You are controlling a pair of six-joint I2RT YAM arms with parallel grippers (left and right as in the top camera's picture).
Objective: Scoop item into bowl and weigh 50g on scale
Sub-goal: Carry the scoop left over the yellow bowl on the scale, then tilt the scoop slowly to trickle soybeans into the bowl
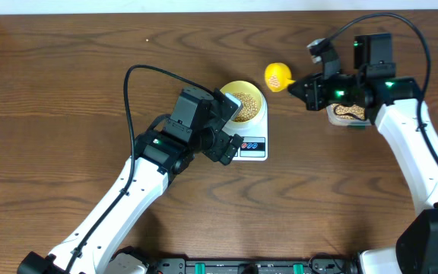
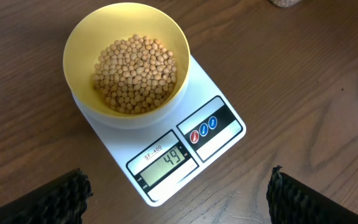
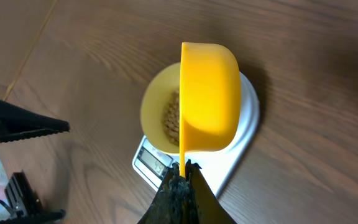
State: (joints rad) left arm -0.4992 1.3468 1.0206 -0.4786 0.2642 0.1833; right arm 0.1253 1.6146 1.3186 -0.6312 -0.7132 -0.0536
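The pale yellow bowl [image 2: 126, 59] stands on the white scale [image 2: 188, 146] and holds a heap of tan beans [image 2: 135, 74]. The display [image 2: 166, 163] reads 49. In the overhead view the bowl [image 1: 243, 100] and scale [image 1: 251, 144] sit mid-table. My left gripper [image 2: 178, 199] is open and empty, above the left edge of the scale. My right gripper [image 3: 183, 171] is shut on the handle of the bright yellow scoop [image 3: 209, 99]. The scoop [image 1: 277, 77] is held in the air, right of the bowl and upright.
A clear tub [image 1: 347, 114] with beans sits at the right, partly hidden under my right arm. The left arm [image 1: 128, 198] runs from the front edge to the scale. A black cable [image 1: 139, 76] loops over the table behind it.
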